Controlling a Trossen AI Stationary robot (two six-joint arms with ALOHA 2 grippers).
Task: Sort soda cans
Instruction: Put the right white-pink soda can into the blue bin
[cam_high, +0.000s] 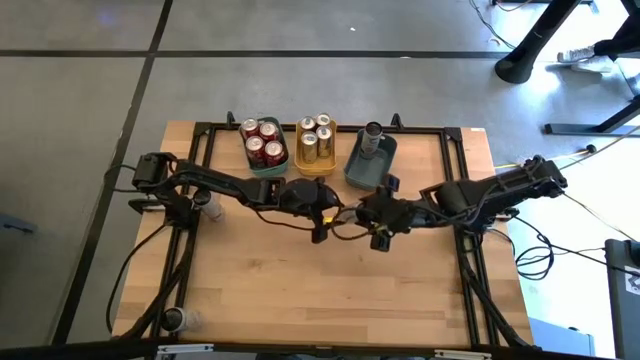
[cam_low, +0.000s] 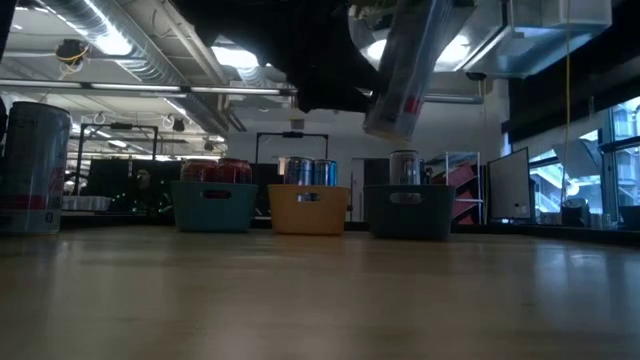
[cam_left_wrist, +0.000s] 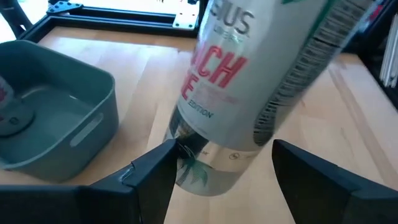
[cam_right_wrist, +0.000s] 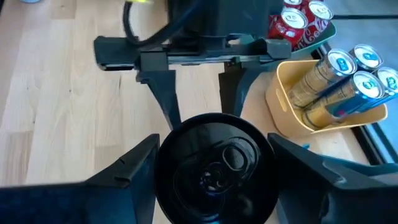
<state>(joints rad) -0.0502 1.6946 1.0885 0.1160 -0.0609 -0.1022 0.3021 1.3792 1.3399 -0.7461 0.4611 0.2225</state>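
Grippers: the left gripper (cam_high: 322, 228) and right gripper (cam_high: 375, 232) are met over the middle of the table (cam_high: 320, 290).
Silver can (cam_left_wrist: 249, 87): raised off the table, tilted, gripped at its top end by the right gripper.
Left gripper state: fingers (cam_left_wrist: 152, 177) are spread on either side of the can's lower end; contact cannot be told.
Trays: the teal tray (cam_high: 268, 165), yellow tray (cam_high: 316, 165) and grey-blue tray (cam_high: 362, 170) are set just beyond both grippers.

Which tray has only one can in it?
The grey-blue tray, rightmost of the three: one silver can stands in it. The teal tray and yellow tray hold several each.
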